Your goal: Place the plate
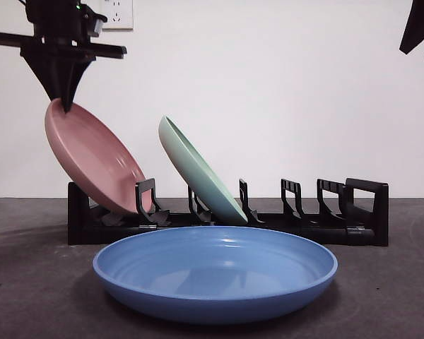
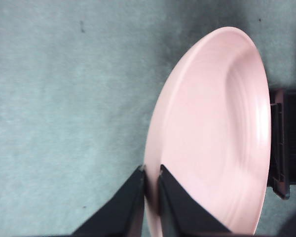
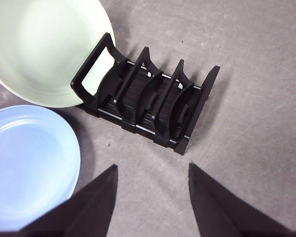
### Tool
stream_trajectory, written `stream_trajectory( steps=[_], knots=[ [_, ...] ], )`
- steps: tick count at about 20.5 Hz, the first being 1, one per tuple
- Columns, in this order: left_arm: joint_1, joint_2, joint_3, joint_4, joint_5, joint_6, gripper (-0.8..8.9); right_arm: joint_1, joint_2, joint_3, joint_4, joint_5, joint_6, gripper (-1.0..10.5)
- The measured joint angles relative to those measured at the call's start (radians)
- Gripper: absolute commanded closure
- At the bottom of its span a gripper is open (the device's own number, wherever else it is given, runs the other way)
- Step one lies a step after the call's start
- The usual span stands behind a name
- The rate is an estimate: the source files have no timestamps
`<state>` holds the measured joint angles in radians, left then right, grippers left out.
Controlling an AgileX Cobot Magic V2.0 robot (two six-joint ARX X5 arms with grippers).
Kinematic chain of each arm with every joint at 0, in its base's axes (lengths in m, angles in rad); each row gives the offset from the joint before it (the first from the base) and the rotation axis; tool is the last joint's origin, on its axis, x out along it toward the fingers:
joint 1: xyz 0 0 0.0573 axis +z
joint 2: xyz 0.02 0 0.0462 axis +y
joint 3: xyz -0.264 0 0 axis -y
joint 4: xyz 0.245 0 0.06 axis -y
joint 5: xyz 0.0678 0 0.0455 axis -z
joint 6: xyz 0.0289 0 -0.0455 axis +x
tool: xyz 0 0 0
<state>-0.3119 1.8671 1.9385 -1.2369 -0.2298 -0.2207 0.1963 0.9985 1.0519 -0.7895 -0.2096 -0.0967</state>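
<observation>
Two black jaws of the left hand (image 2: 151,190) pinch the smooth round pink plate's (image 2: 214,133) rim

The light is soft and even, and the white wall (image 1: 268,92) looks bright. The blue plate (image 1: 215,272) shines a little and drops a dark shadow on the tabletop (image 1: 28,296). Close up, the pink plate (image 2: 217,138) looks blurry and washed out.

glossy, smooth round blue plate (image 1: 215,272) mirrors light; round pink plate (image 1: 95,157) and pale green plate (image 1: 198,169) look satin-smooth; black plastic rack (image 3: 153,101) semi-matt; grey tabletop (image 3: 256,89) matt, faintly speckled.
</observation>
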Motion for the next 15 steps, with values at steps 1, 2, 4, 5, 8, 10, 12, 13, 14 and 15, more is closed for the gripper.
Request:
stream_trajectory(
  steps=[1, 2, 4, 5, 8, 10, 12, 13, 14, 15],
  knots=[
    [0.000, 0.000, 0.019, -0.018, -0.004, 0.000, 8.02, 0.000, 0.000, 0.000, 0.000, 0.000, 0.000, 7.2],
    [0.000, 0.000, 0.043, -0.037, -0.013, 0.000, 8.03, 0.000, 0.000, 0.000, 0.000, 0.000, 0.000, 7.2],
    [-0.002, 0.000, 0.098, -0.072, -0.058, 0.002, 8.02, 0.000, 0.000, 0.000, 0.000, 0.000, 0.000, 7.2],
    [-0.003, 0.000, 0.129, -0.091, -0.085, 0.011, 8.02, 0.000, 0.000, 0.000, 0.000, 0.000, 0.000, 7.2],
    [-0.004, 0.000, 0.203, -0.156, -0.145, 0.031, 8.03, 0.000, 0.000, 0.000, 0.000, 0.000, 0.000, 7.2],
    [-0.004, 0.000, 0.231, -0.177, -0.200, 0.045, 8.03, 0.000, 0.000, 0.000, 0.000, 0.000, 0.000, 7.2],
    [-0.003, -0.002, 0.239, -0.177, -0.232, 0.052, 8.02, 0.000, 0.000, 0.000, 0.000, 0.000, 0.000, 7.2],
    [-0.003, -0.004, 0.240, -0.177, -0.238, 0.055, 8.02, 0.000, 0.000, 0.000, 0.000, 0.000, 0.000, 7.2],
    [-0.002, -0.006, 0.240, -0.177, -0.239, 0.059, 8.03, 0.000, 0.000, 0.000, 0.000, 0.000, 0.000, 7.2],
    [0.000, -0.010, 0.240, -0.178, -0.239, 0.065, 8.02, 0.000, 0.000, 0.000, 0.000, 0.000, 0.000, 7.2]
  ],
)
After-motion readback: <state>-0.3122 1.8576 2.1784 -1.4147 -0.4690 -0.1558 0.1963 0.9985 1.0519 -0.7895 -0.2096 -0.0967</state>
